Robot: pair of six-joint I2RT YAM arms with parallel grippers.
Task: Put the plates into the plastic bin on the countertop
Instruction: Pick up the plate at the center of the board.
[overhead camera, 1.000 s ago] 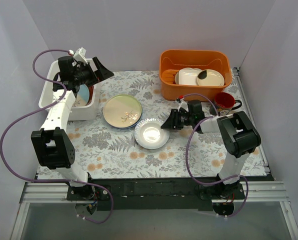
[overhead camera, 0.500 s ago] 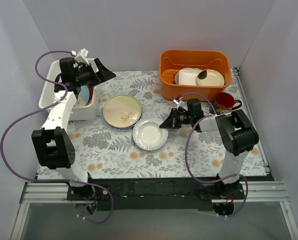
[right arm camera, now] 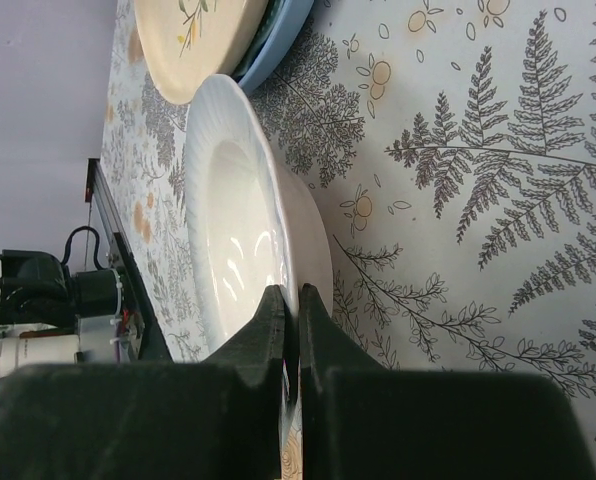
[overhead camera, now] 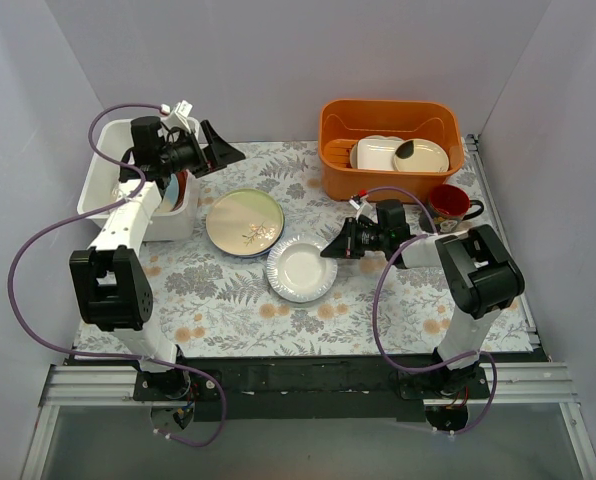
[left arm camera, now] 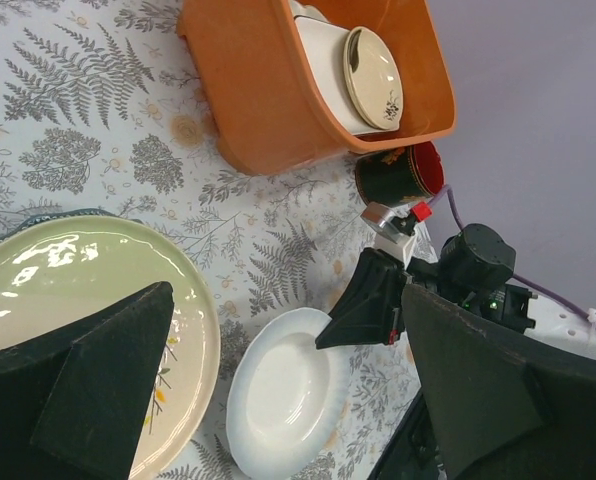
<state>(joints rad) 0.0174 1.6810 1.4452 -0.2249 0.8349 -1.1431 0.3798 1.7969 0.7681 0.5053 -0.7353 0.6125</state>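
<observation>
A silvery white plate (overhead camera: 300,269) lies on the fern-print countertop (overhead camera: 378,300). My right gripper (overhead camera: 330,250) is shut on its right rim, and in the right wrist view the fingertips (right arm camera: 274,305) pinch the white plate (right arm camera: 233,220) edge. A cream-green plate (overhead camera: 244,221) with a leaf sprig sits on a blue plate to the left. The white plastic bin (overhead camera: 100,187) at far left holds teal-blue and red-brown plates (overhead camera: 174,190) on edge. My left gripper (overhead camera: 224,153) hangs open and holds nothing, above the countertop just right of the bin. It looks down on the cream-green plate (left arm camera: 68,290) and the white plate (left arm camera: 283,395).
An orange tub (overhead camera: 390,150) with cream dishes stands at the back right. A red mug (overhead camera: 448,204) stands in front of the tub, close behind my right arm. Grey walls close in both sides.
My right gripper has closed on the white plate's rim from half open. My left gripper has swung a little to the right, away from the bin.
</observation>
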